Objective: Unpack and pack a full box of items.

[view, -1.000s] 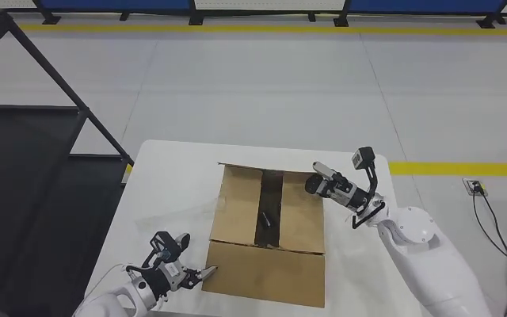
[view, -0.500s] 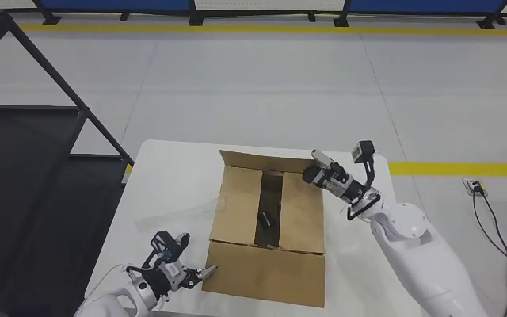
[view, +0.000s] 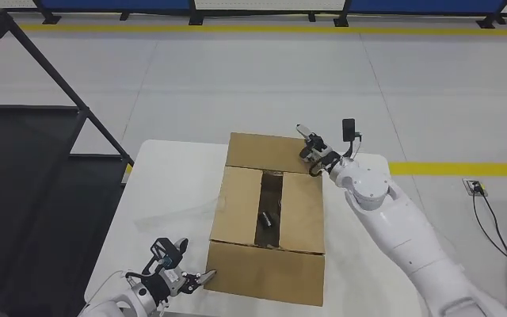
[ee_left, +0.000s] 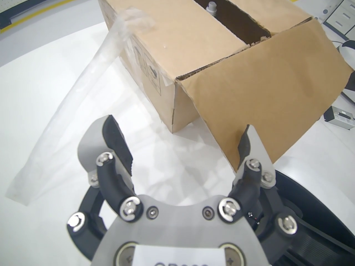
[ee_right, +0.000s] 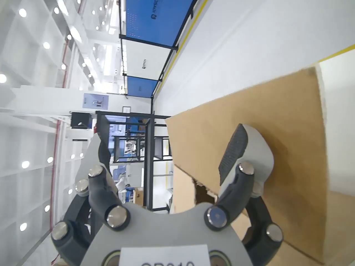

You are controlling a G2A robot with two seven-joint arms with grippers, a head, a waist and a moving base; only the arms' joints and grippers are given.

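Observation:
A brown cardboard box stands mid-table, its two long top flaps nearly closed with a dark gap between them. A white bottle cap shows in that gap. The far flap lies folded outward, and the near flap hangs out toward me. My right gripper is open at the far flap's right corner, one finger lying over the flap. My left gripper is open, low on the table at the near flap's left corner, holding nothing.
A long strip of clear plastic trails from the box's left side across the white table. A black metal frame stands beyond the table's left edge. Bare tabletop lies right of the box.
My right gripper has swung from over the box's right flap to the far side, and the far flap has folded outward. My left gripper has drawn back slightly.

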